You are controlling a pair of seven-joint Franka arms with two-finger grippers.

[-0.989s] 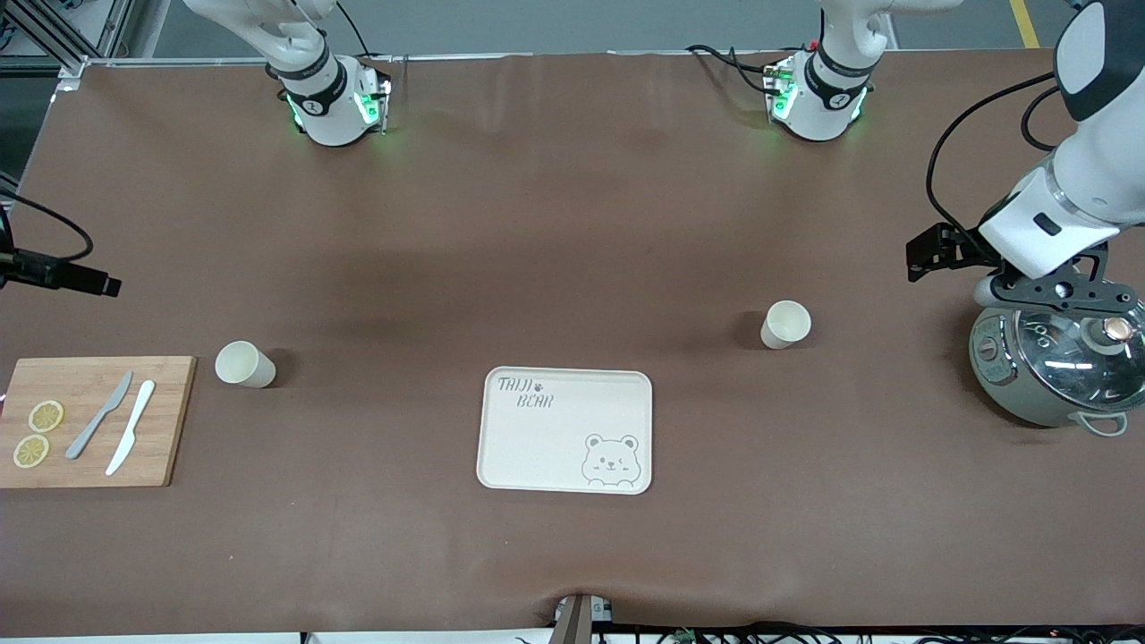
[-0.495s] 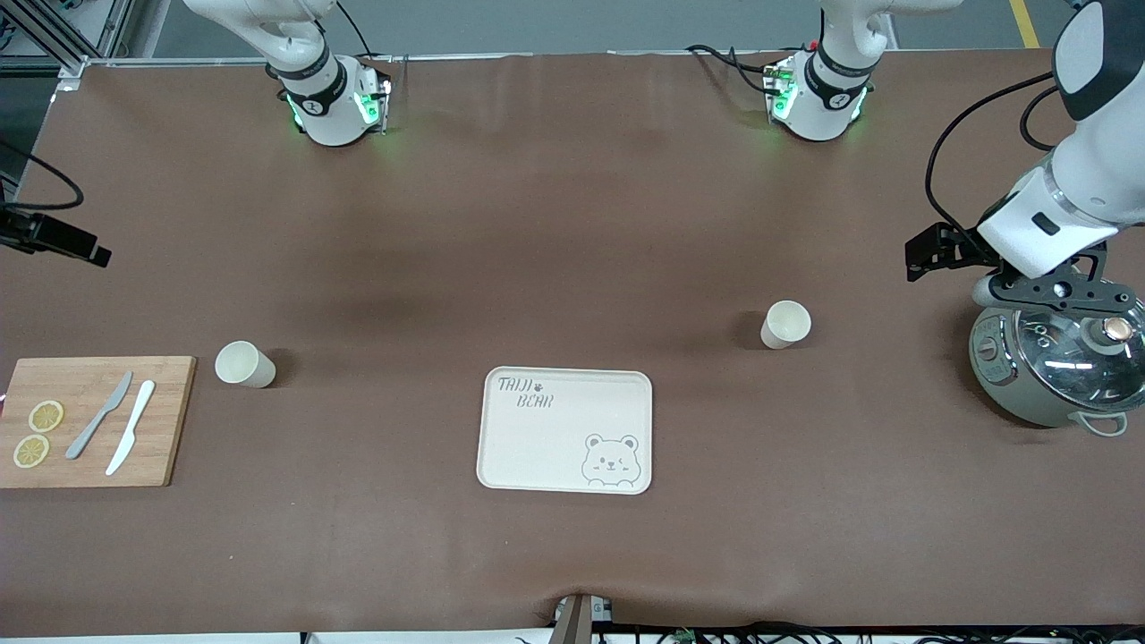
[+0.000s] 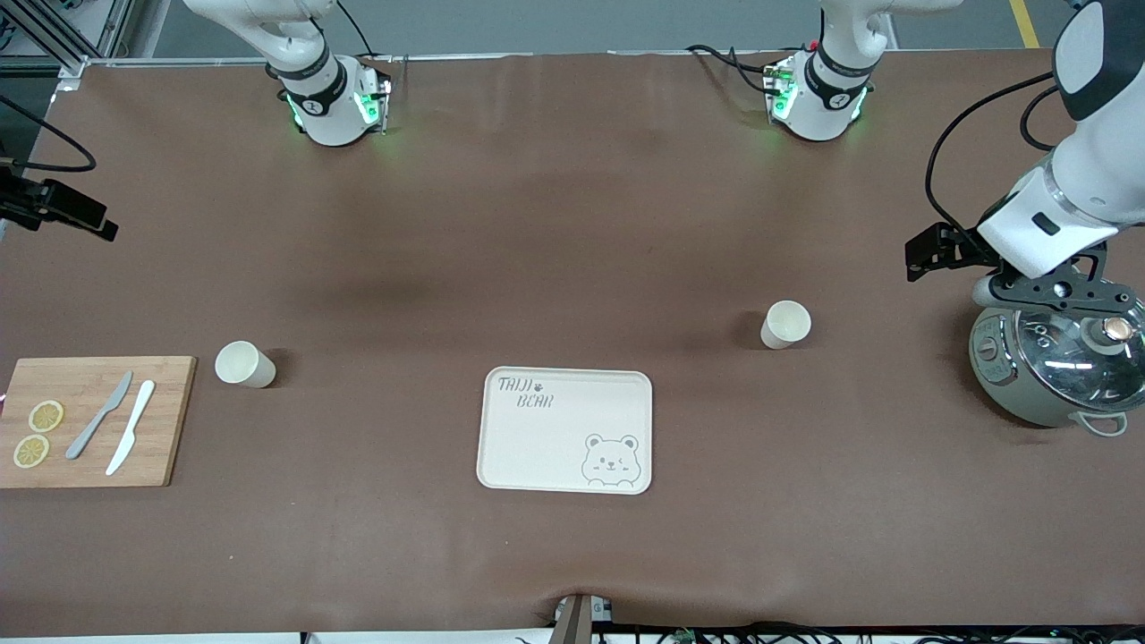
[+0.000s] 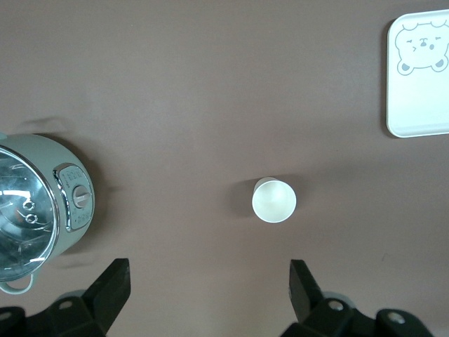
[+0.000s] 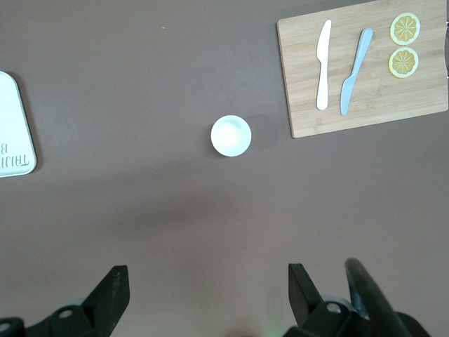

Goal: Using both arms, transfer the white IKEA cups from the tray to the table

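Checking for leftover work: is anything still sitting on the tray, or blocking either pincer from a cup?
Nothing visible. The tray holds no cups; both cups stand on the table. Left pincer and right pincer hang open over bare table.

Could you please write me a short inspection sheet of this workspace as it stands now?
Surface: brown table, slightly wrinkled.
Job's things: tray bare; one cup upright on the table toward the left arm's end, another cup beside the cutting board.
Clutter: two knives and lemon slices on the board; lidded pot.
Claws: left claw open, over bare table beside the pot; right claw open, empty, raised.
Cables: black cable along the left arm.
Surroundings: two other robot arms at the table's far edge.
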